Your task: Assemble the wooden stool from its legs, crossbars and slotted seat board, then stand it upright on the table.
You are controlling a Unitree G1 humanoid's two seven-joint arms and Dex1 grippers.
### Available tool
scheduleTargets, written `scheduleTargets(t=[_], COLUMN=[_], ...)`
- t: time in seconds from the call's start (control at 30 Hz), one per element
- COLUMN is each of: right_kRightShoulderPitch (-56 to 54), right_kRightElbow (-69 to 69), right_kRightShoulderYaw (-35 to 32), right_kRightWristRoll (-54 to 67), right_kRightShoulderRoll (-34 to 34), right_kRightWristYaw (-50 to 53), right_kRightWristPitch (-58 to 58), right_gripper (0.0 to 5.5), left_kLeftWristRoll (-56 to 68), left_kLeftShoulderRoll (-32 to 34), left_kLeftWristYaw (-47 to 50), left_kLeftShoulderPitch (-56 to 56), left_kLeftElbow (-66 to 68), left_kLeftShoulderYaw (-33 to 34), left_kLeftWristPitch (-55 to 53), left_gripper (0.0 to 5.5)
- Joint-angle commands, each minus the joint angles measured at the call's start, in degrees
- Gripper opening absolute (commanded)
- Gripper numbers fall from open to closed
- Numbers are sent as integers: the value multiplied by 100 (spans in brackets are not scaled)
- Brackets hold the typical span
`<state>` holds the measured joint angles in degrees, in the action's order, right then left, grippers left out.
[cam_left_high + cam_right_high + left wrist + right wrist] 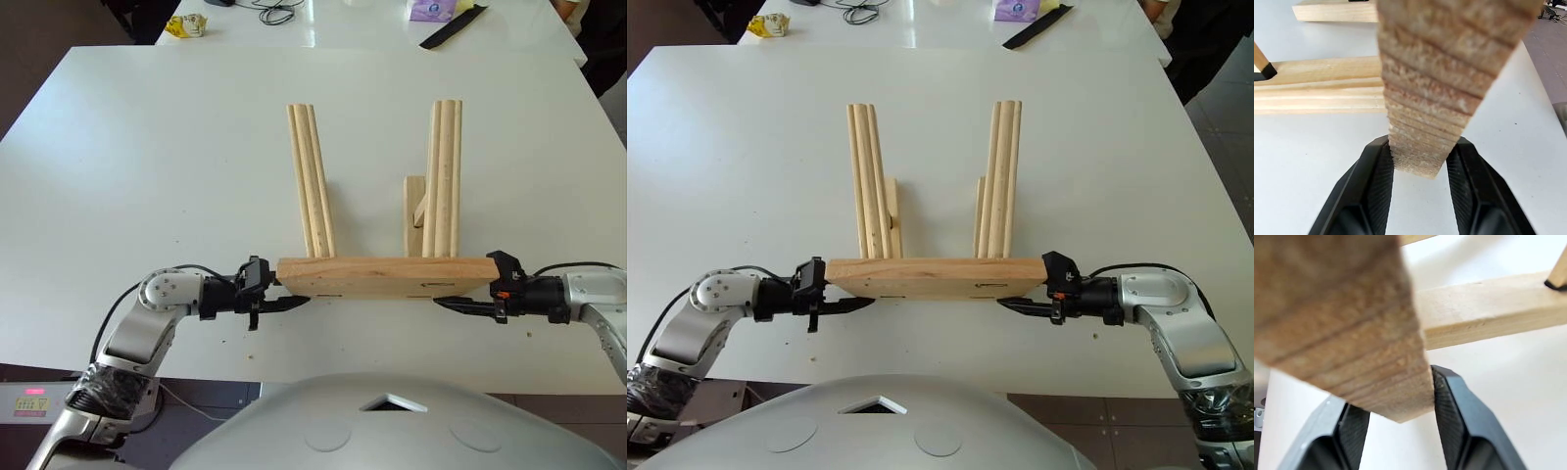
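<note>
White table (118,147) runs from the near edge out to a second glossy surface behind it, where a yellow wrapper (186,24), some cables (279,12), a purple packet (431,10) and a black strap (451,29) lie well away from the work. At the near left, the left gripper (294,303) sits low over the table at the left end of the seat board (382,276). From the wrist, its fingers (1376,171) stand narrow on either side of the board's end grain and appear to pinch it. The stool (931,274) looks put together. It lies tipped over, with the seat board on its long edge close to the robot. The left legs (312,181) and the right legs (443,176) reach away from the board, flat along the table. A crossbar (415,211) shows just inside the right legs, and another short piece (892,211) sits beside the left ones. How firmly the joints are seated cannot be told. At the near right, the right gripper (453,304) meets the board's other end the same way, its fingers (1449,416) close around the wood and apparently clamped on it. By this reading the assembly is done. What is left is to rotate the stool, held at both ends, until the legs point down and it stands on the table.
</note>
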<state>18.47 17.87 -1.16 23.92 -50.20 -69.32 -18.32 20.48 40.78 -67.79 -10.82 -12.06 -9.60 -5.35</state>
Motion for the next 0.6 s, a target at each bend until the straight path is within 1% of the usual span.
scheduleTargets(t=[0.03, 0.17, 0.33, 0.5, 0.6], right_kRightShoulderPitch=[175, 338, 240, 82, -211], right_kRightElbow=[573, 1270, 1895, 2285, 2290], right_kRightShoulderYaw=[-123, -535, -1163, -1703, -2112], right_kRightWristRoll=[439, 1137, 2073, 2851, 3722], right_kRightShoulderRoll=[12, -132, -367, -736, -1035], right_kRightWristYaw=[22, 155, 328, 249, 393], right_kRightWristPitch=[-300, -1104, -2070, -2760, -3392], right_gripper=[176, 176, 176, 176, 176], left_kLeftWristRoll=[623, 1052, 1450, 2129, 2830], left_kLeftShoulderRoll=[142, 363, 540, 655, 904], left_kLeftWristYaw=[150, 215, 406, 891, 1220], left_kLeftShoulderPitch=[-26, -290, -721, -912, -904], left_kLeftElbow=[-744, -1416, -2195, -2995, -3388], left_kLeftShoulderYaw=[490, 854, 1312, 1904, 2429], left_kLeftWristPitch=[-495, -1037, -1604, -2456, -3150], left_gripper=[149, 149, 149, 149, 150])
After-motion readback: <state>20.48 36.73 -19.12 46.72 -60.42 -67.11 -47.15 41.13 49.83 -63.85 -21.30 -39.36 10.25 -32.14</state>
